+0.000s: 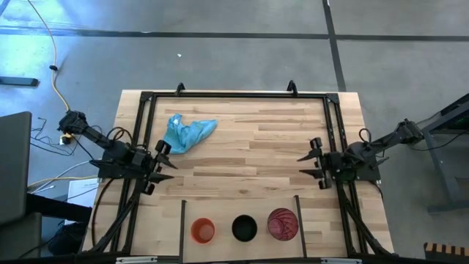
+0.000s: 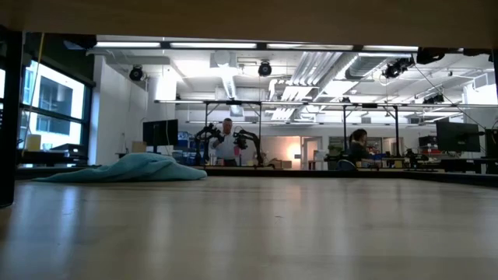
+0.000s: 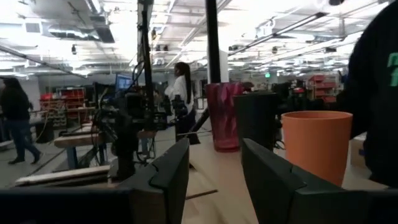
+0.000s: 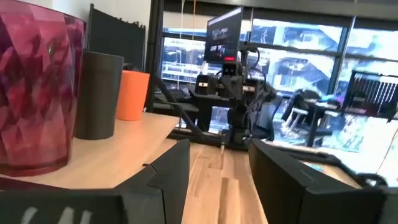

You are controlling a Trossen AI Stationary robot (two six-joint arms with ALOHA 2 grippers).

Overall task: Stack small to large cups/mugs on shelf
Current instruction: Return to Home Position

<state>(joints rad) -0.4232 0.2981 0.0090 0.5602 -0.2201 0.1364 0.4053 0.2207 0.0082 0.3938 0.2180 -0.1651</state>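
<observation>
Three cups stand upright in a row on the shelf (image 1: pixel 242 209) near the table's near edge, between two short black bars: a small orange cup (image 1: pixel 203 230), a black cup (image 1: pixel 244 228) and a larger red-pink cup (image 1: pixel 282 224). The left wrist view shows the orange cup (image 3: pixel 316 144) nearest, then the black cup (image 3: pixel 256 118) and the red-pink cup (image 3: pixel 222 115). In the right wrist view the red-pink cup (image 4: pixel 34 93) is nearest, then the black cup (image 4: pixel 98 94) and the orange cup (image 4: pixel 132 93). My left gripper (image 1: pixel 165 165) is open at the table's left side. My right gripper (image 1: pixel 308 166) is open at the right side. Neither touches anything.
A crumpled light-blue cloth (image 1: pixel 187 133) lies on the far-left part of the table, in the low view too (image 2: pixel 128 168). A black frame (image 1: pixel 234 95) runs along the table's far and side edges. Bare wood lies between the two grippers. People show in the room behind.
</observation>
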